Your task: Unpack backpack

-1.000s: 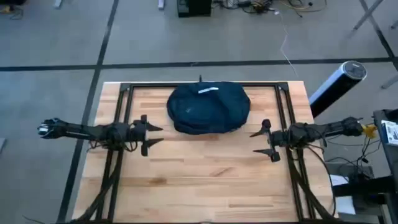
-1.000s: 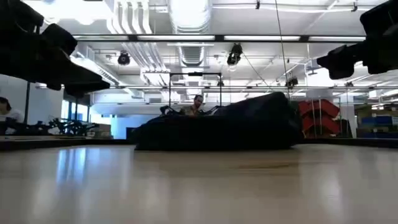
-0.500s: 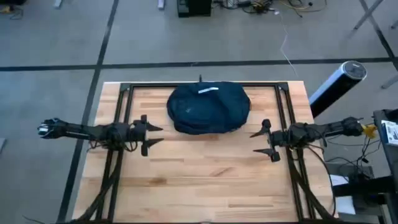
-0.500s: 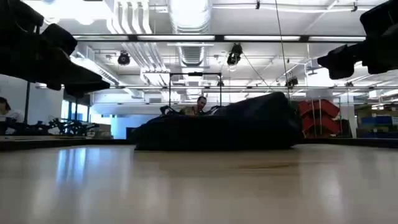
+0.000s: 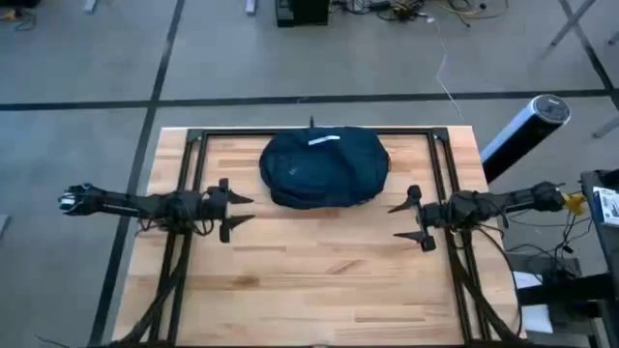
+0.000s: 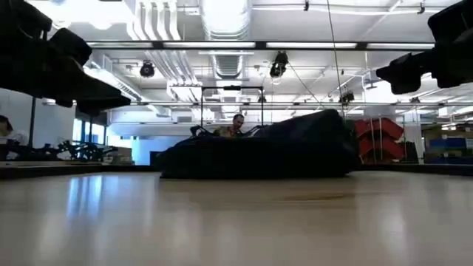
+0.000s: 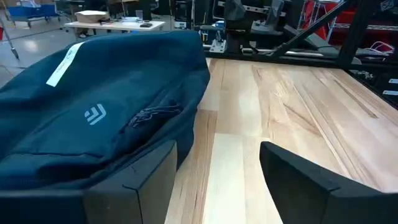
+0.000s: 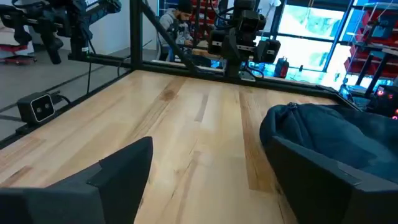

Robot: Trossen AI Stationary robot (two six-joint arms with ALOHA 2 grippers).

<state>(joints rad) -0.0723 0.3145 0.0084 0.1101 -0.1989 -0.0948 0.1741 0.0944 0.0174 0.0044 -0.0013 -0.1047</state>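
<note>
Wood-plank surface (image 5: 319,261), lab floor around it; backpack (image 5: 324,166) sits closed at upper centre of high view, nothing unpacked yet.

Backpack: dark navy, rounded, floppy, white stripe on top, lying near far edge of surface betw. the two arms. No contents visible outside it; no opening seen. Left end effector (image 5: 239,210) at frame left, fingers spread wide, empty, apart from the bag's lower-left side. Right end effector (image 5: 404,221) at frame right, also spread, empty, apart from the bag's lower-right. Neither touches fabric. Person visible in room beyond, behind the bag in low view. Judgement: task at start, approx. zero done; reaching, opening and removing items all remain.
</note>
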